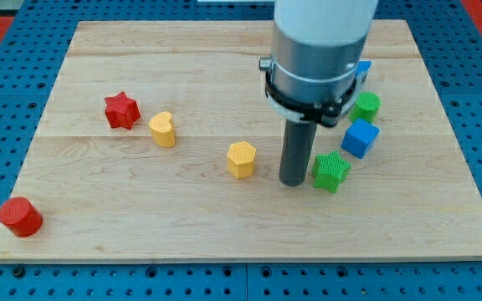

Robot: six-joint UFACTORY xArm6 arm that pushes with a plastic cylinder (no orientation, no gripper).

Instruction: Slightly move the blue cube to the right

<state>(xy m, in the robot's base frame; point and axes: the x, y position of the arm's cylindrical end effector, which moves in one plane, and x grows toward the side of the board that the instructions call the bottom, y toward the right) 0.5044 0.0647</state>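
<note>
The blue cube (360, 138) sits on the wooden board (141, 209) at the view's right. My tip (292, 181) rests on the board to the cube's lower left, about a block's width from it. A green star (330, 170) lies between my tip and the cube, just right of the tip and just below-left of the cube. A green cylinder (366, 105) stands just above the cube. A second blue block (363, 69) shows partly behind the arm's body.
A yellow hexagonal block (242, 159) sits left of my tip. A yellow heart (163, 129) and a red star (121, 109) lie at the view's left. A red cylinder (20, 216) stands near the bottom-left corner.
</note>
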